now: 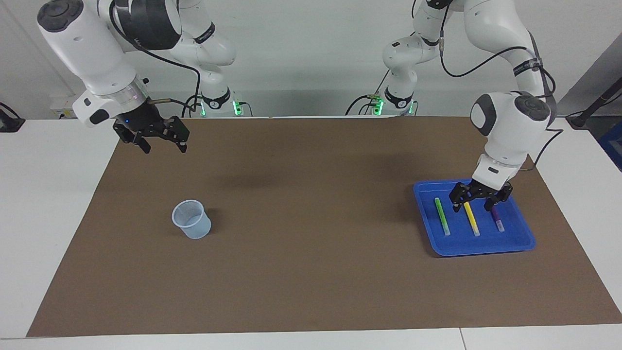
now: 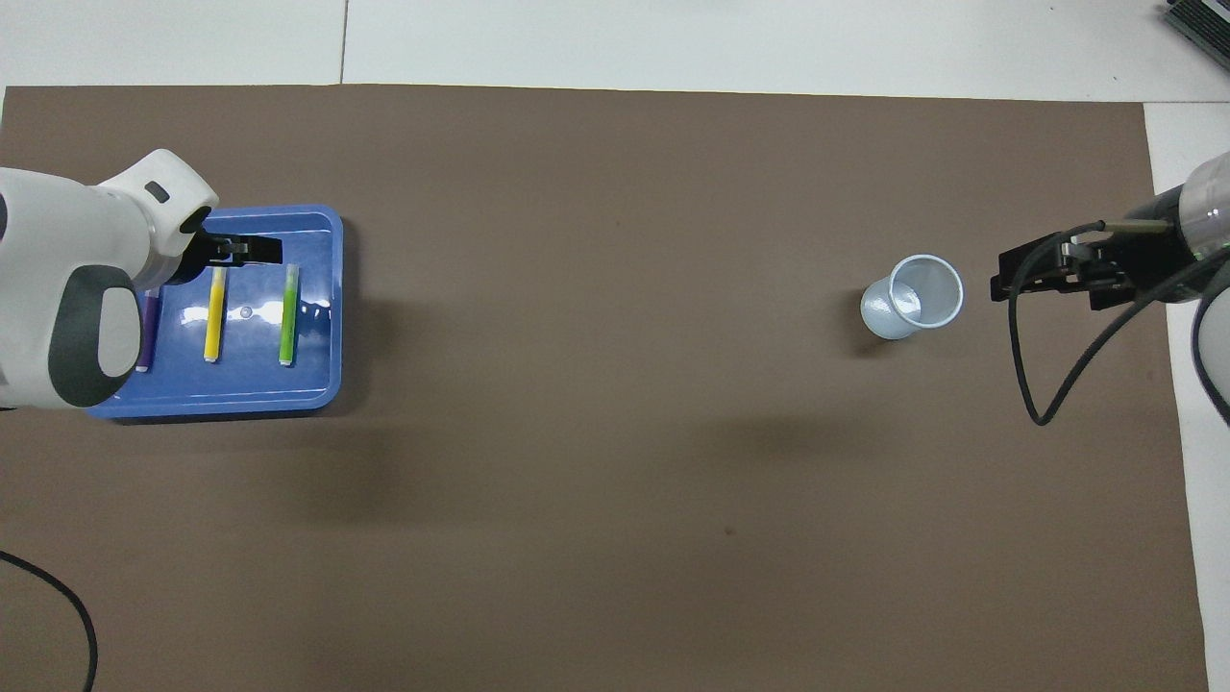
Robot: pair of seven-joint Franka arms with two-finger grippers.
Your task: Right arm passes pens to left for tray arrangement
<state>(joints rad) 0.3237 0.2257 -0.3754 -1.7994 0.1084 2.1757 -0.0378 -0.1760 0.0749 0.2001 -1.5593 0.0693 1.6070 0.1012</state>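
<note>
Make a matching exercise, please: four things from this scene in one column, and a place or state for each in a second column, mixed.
Column one:
1. green pen
2. purple pen
3. cup
4. left gripper

Column two:
A. stands on the brown mat, toward the right arm's end
B. open, raised over the tray
C. lies in the tray, on the side toward the table's middle
D. lies in the tray, on the side toward the table's end

Pairs: 1-C, 2-D, 3-A, 4-B
</note>
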